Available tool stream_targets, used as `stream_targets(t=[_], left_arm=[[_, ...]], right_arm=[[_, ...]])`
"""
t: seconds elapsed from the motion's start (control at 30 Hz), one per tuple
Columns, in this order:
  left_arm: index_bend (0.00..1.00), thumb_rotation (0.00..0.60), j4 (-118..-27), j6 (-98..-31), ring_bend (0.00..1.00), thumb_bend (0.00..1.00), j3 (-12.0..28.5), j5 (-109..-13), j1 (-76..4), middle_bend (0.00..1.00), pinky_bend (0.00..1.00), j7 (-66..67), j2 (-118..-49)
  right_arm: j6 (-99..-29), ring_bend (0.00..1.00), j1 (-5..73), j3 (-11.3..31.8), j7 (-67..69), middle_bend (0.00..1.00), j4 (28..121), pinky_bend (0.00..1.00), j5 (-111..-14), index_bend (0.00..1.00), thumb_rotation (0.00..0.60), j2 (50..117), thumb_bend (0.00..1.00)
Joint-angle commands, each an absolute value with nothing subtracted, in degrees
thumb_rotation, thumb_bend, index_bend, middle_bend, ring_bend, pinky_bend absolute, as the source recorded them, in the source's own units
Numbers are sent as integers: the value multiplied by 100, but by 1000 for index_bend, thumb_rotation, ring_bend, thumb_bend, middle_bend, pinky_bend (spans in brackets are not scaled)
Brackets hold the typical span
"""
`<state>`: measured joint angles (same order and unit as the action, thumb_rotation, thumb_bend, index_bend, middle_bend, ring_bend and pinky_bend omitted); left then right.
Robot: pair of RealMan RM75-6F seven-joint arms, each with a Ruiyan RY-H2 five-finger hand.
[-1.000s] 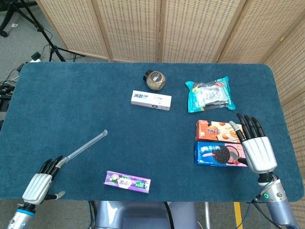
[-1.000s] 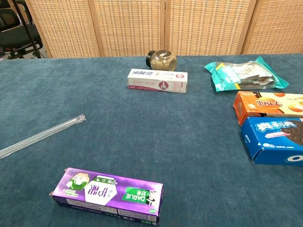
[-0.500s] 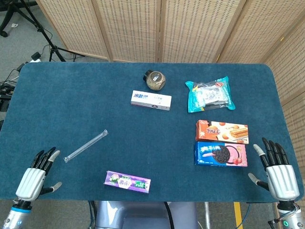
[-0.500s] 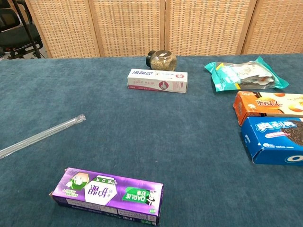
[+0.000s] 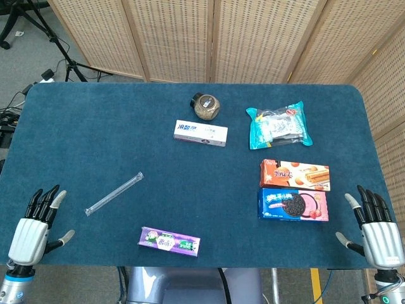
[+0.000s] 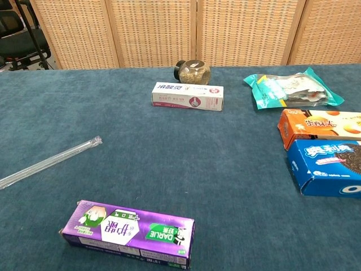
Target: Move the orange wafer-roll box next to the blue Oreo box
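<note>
1. Change: the right robot hand (image 5: 381,237), which a second ago lay at the right ends of the two boxes, now sits at the near right corner of the surface (image 5: 95,139), well apart from them. Its fingers are spread and it holds nothing.
2. The left robot hand (image 5: 30,232) has likewise drawn back to the near left corner, fingers apart, empty. Neither hand shows in the chest view.
3. Meaning for the task: the orange wafer-roll box (image 5: 295,175) lies flat directly behind the blue Oreo box (image 5: 293,204), long sides parallel, touching or nearly so. In my judgement the placement is complete and the withdrawal marks release.
4. Condition of the wafer-roll box: in the chest view it (image 6: 320,126) appears undamaged, printed face up, its left end roughly level with that of the Oreo box (image 6: 327,166).
</note>
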<state>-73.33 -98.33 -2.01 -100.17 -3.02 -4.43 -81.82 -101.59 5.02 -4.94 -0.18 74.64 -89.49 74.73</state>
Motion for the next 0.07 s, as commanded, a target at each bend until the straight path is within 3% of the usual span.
stream_targets(t=[0.03, 0.07], left_arm=[[1, 600, -7306, -9921, 104, 128, -231, -10106, -282, 0, 5, -411, -8167], [1, 600, -7295, -9933, 104, 128, -237, -10113, -277, 0, 5, -414, -8166]], right_arm=[[-10126, 0, 472, -463, -15, 0, 7503, 84, -8979, 129, 600, 7446, 105], [-10113, 0, 465, -448, -21, 0, 7525, 83, -8995, 129, 600, 7433, 105]])
